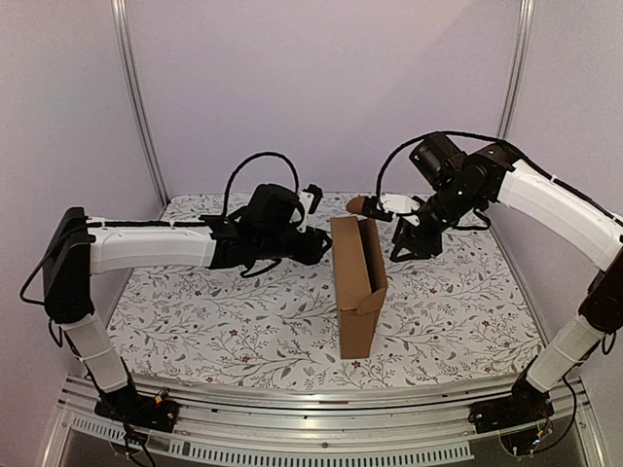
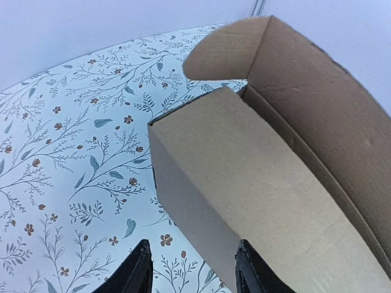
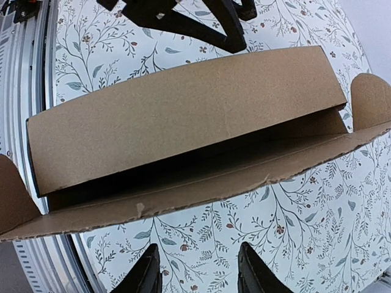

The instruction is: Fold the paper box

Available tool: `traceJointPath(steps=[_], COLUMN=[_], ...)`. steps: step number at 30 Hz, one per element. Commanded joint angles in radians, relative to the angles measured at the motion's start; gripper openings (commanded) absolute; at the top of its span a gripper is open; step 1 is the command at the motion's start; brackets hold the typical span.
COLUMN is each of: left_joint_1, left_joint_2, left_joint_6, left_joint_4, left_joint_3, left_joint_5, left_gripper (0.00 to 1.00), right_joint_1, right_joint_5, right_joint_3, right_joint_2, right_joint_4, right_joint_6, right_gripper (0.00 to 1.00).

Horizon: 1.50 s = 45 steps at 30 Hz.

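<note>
**Paper box: state and handling**

The paper box (image 1: 358, 282) stands on a narrow side, partly formed. One long wall is folded up. The lid panel (image 3: 201, 189) hangs open along the side facing the right arm, and a rounded ear tab (image 2: 220, 55) projects at its end. The floral table cover (image 1: 195, 321) lies beneath the box.

Expected properties: light and stiff across the panels, and hinging freely only at the scored lines. In this stance it is likely to tip under a sideways push. The dry cardboard should grip well, but its edges will crush if over-pinched.

Recommended hold: grip the free edge of the lid panel near mid-length and brace the opposite wall.

The left gripper (image 2: 192, 244) is close beside the box's left wall, its fingers spread and gripping nothing. The right gripper (image 3: 198, 247) is near the box's lid side, its fingers likewise spread and empty.
</note>
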Motion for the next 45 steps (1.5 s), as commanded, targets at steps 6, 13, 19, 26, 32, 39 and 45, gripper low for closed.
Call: traceJointPath(steps=[6, 13, 19, 26, 32, 39, 45], left_joint_1=[-0.005, -0.023, -0.043, -0.069, -0.102, -0.145, -0.149], left_joint_2=[0.114, 0.115, 0.143, 0.138, 0.107, 0.11, 0.1], left_joint_6=[-0.054, -0.062, -0.069, -0.094, -0.145, -0.173, -0.152], left_joint_4=[-0.03, 0.0, 0.065, 0.076, 0.105, 0.143, 0.142], left_joint_3=[0.113, 0.092, 0.111, 0.105, 0.061, 0.035, 0.008], left_joint_5=[0.118, 0.16, 0.28, 0.3, 0.306, 0.279, 0.214], left_gripper=[0.45, 0.44, 0.42, 0.41, 0.41, 0.41, 0.42], right_joint_1=[0.0, -0.002, -0.006, -0.052, -0.135, -0.169, -0.169], right_joint_5=[-0.132, -0.112, -0.074, -0.059, -0.092, -0.099, -0.118], right_joint_3=[0.132, 0.124, 0.101, 0.059, 0.007, 0.018, 0.036], right_joint_2=[0.19, 0.191, 0.183, 0.156, 0.09, 0.112, 0.134], right_joint_4=[0.039, 0.051, 0.104, 0.104, 0.11, 0.133, 0.123], right_joint_6=[0.003, 0.019, 0.037, 0.018, -0.023, 0.008, 0.036], right_gripper=[0.41, 0.41, 0.41, 0.41, 0.44, 0.45, 0.45])
